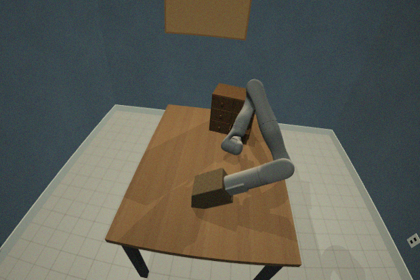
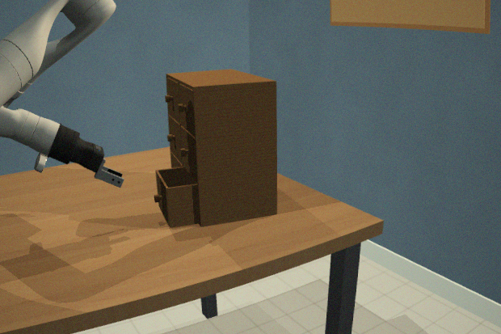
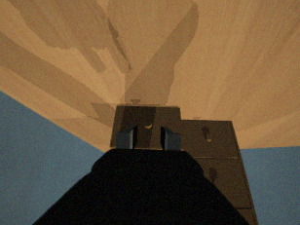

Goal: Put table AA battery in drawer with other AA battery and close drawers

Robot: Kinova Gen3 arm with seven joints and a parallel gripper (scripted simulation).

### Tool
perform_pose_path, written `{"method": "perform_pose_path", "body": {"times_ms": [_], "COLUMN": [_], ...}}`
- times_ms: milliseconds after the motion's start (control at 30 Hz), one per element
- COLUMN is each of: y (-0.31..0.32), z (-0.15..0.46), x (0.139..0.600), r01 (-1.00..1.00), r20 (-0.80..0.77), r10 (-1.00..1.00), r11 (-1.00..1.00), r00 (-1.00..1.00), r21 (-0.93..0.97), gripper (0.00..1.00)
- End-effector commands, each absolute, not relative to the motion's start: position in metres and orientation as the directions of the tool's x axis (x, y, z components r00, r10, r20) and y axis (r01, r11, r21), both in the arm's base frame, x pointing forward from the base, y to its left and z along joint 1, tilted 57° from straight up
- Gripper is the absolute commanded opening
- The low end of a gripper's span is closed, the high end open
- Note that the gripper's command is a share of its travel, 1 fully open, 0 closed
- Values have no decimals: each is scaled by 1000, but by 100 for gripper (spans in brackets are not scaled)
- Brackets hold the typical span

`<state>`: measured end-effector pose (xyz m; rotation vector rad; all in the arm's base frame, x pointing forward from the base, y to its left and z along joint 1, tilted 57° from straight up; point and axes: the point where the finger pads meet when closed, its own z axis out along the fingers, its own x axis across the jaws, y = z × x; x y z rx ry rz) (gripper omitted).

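The brown chest [image 1: 229, 91] [image 2: 238, 151] [image 3: 214, 140] stands upright at the table's far end. Its bottom drawer in the right-hand column, the open drawer [image 2: 180, 206] [image 3: 131, 121], stands partly out; its knob [image 2: 157, 198] [image 3: 149, 127] faces my gripper. The drawer's inside is dark and I see no contents. The other drawers look pushed in. My gripper [image 2: 122, 182] [image 3: 148, 134] is partly open and empty, in front of and slightly above that knob, apart from it, tilted down toward the chest. In the top view the arm hides it. No AA battery is visible in any view.
The arm's base block [image 1: 208, 190] stands on the table [image 1: 162, 222] [image 2: 283, 240] toward the near end. The forearm [image 1: 242, 120] passes in front of the chest's right side in the top view. The chest stands near the table's far edge.
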<state>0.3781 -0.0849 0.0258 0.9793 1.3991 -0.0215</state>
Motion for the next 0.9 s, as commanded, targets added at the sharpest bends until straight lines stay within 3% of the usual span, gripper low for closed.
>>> {"method": "perform_pose_path", "body": {"times_ms": [0,867], "y": [-93,-136], "z": [25,8], "x": [381,415], "r01": [551,551], "r20": [-821,-821], "r10": [517,517], "r11": [623,623], "r00": [243,243], "r21": [556,556], "gripper": [67,67]}}
